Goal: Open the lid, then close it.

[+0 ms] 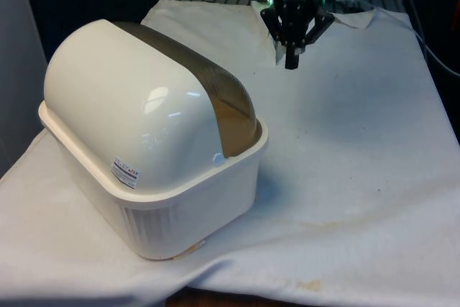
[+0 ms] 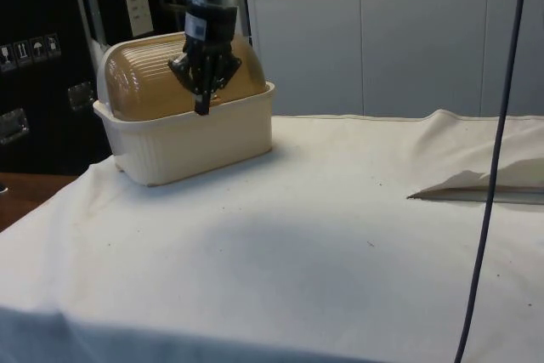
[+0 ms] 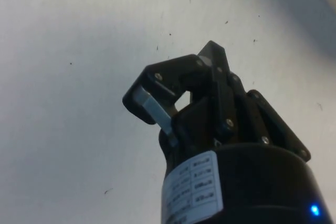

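The bread box (image 1: pixel 154 156) sits near one corner of the counter (image 1: pixel 359 177), by the front view's left edge, its brown roll-top lid (image 1: pixel 215 95) pulled down shut over the cream tub. The hand (image 1: pixel 291 62) hangs over the far end of the counter, well apart from the box, with bare cloth (image 3: pixel 79 77) beneath it.

The risk I see is in the approach: the lid is smooth and curved, and no handle shows from where I stand, so the fingers could slide off it. The box also looks light, and a push at the lid could shove it across the cloth toward the counter's edge instead of rolling the lid back. Coming down hard on the dome could jam the lid in its track.

The fingers (image 3: pixel 157 111) are pressed together, tips meeting, holding nothing and touching nothing.
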